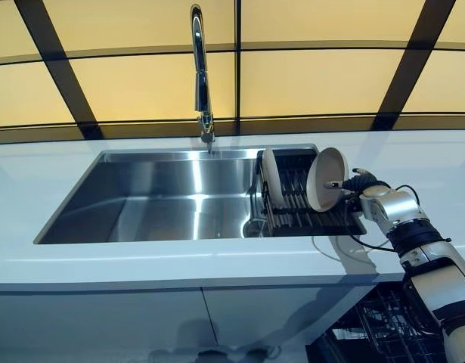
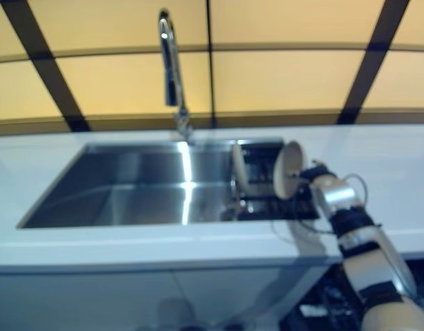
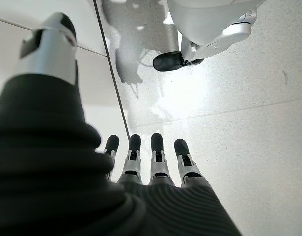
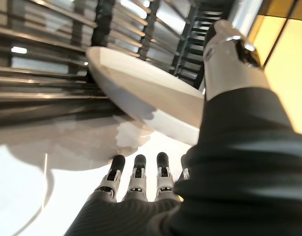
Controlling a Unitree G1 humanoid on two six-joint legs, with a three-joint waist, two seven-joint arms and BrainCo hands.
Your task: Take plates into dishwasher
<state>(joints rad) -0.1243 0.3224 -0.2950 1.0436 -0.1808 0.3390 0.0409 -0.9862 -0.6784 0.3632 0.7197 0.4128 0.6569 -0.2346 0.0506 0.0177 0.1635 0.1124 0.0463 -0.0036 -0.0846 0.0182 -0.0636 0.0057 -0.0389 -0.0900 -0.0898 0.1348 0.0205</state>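
Observation:
A cream plate (image 1: 327, 179) stands on edge at the right end of the black dish rack (image 1: 302, 218) set in the sink's right side. My right hand (image 1: 361, 184) reaches it from the right and is open at its rim. In the right wrist view the thumb (image 4: 229, 54) lies on one face of the plate (image 4: 151, 98) and the fingers (image 4: 137, 179) are short of it, over the white counter. A second cream plate (image 1: 271, 178) stands upright at the rack's left end. My left hand (image 3: 151, 167) shows only in the left wrist view, open, fingers straight above the floor.
The steel sink (image 1: 164, 197) has a tall faucet (image 1: 200, 76) behind it and sits in a white counter (image 1: 141, 261). Below the counter at the lower right, the open dishwasher's dark wire rack (image 1: 376, 329) shows.

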